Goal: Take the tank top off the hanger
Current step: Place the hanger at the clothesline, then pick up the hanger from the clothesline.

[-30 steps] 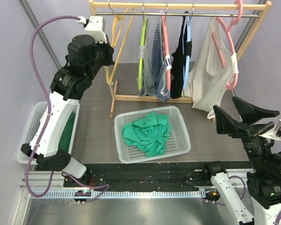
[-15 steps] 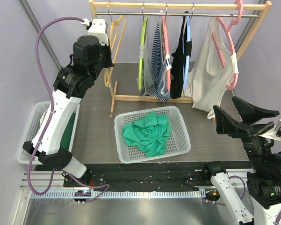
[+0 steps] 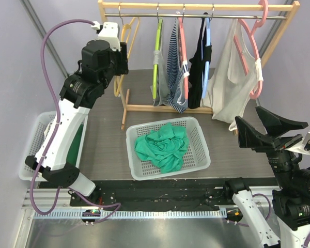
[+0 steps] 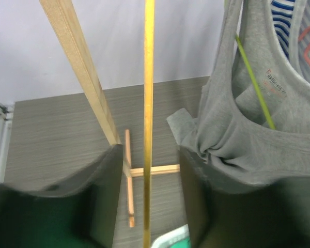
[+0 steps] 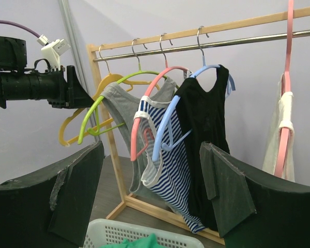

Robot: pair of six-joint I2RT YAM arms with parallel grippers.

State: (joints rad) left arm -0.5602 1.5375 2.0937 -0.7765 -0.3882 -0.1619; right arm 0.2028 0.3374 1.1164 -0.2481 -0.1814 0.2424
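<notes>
Tank tops hang on the wooden rack (image 3: 196, 7): a grey one (image 4: 248, 134) on a green hanger (image 3: 156, 57), a striped one (image 3: 175, 67) on a pink hanger, a black one (image 3: 199, 67) on a blue hanger, and a white one (image 3: 232, 77) on a big pink hanger (image 3: 250, 51). A bare yellow hanger (image 3: 128, 39) hangs at the left end. My left gripper (image 4: 148, 155) is open around its yellow bar (image 4: 148, 77), with a gap on both sides. My right gripper (image 3: 266, 126) stands open and empty, at the right.
A white basket (image 3: 168, 174) with a crumpled green garment (image 3: 163, 147) sits in front of the rack. A second basket (image 3: 33, 139) lies at the left edge. The rack's wooden post (image 4: 88, 82) and foot (image 3: 125, 108) stand beside my left gripper.
My left gripper has sunk slightly and its jaws have opened off the yellow hanger's bar. The right arm has not moved.
</notes>
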